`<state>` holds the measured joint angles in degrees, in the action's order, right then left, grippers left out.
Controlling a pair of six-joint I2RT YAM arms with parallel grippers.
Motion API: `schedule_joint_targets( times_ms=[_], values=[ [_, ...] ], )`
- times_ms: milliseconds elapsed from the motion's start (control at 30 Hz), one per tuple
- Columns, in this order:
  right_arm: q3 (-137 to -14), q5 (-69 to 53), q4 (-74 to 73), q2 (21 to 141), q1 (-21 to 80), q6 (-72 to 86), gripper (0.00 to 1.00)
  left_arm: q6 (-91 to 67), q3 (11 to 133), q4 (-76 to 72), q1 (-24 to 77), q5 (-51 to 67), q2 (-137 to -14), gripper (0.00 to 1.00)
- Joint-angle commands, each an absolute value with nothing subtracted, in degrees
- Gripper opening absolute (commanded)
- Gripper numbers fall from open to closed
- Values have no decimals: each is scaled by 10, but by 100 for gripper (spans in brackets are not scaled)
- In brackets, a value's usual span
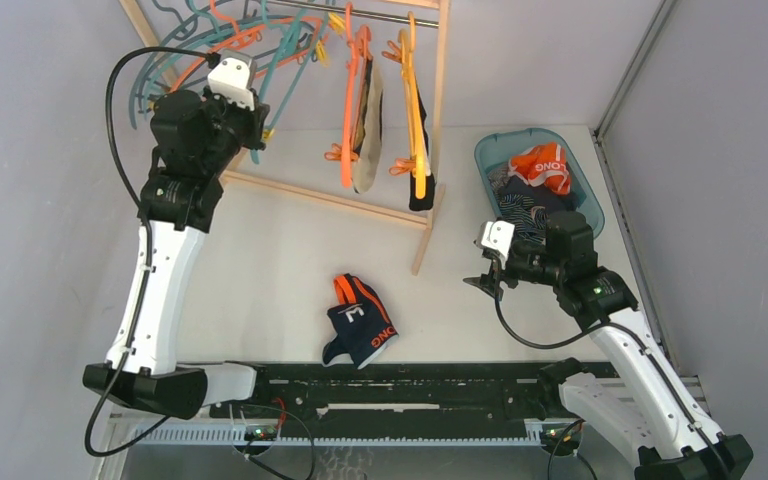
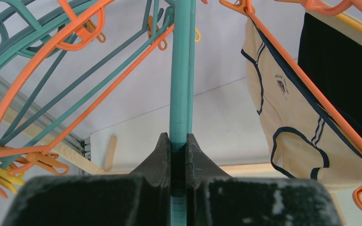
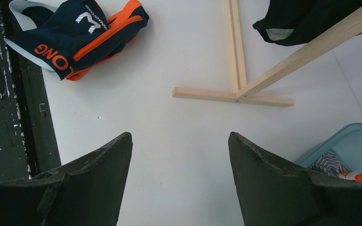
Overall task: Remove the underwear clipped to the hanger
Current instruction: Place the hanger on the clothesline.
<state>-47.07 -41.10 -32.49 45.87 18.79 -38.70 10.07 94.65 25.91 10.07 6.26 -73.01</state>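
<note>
My left gripper is shut on the bar of a teal hanger, up among the empty hangers at the rack's left end. A beige underwear with navy trim hangs clipped to an orange hanger. Beside it a black underwear hangs from a yellow hanger. A navy underwear with orange trim lies loose on the table, also in the right wrist view. My right gripper is open and holds nothing, well above the table left of the basket.
The wooden rack crosses the back, and its foot lies ahead of my right gripper. A teal basket at the back right holds several underwear. Orange and teal empty hangers crowd the rack's left end.
</note>
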Motion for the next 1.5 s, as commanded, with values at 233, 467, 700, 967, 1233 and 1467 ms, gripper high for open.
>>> schedule_joint_targets(
  times_ms=[233,467,700,967,1233,1467],
  values=[
    [-471,-418,-305,456,186,-392,74,94,938,167,95,90,-746,0],
    [-471,-422,-306,453,183,-392,74,106,898,147,94,85,-731,0],
    [-471,-422,-305,456,183,-391,74,115,889,139,90,82,-734,0],
    [-472,-422,-306,457,180,-391,74,126,904,153,87,77,-758,0],
    [-472,-421,-306,459,180,-393,74,129,916,166,79,77,-771,1],
    [-472,-421,-307,457,179,-393,74,126,943,182,78,81,-783,16]
  ],
)
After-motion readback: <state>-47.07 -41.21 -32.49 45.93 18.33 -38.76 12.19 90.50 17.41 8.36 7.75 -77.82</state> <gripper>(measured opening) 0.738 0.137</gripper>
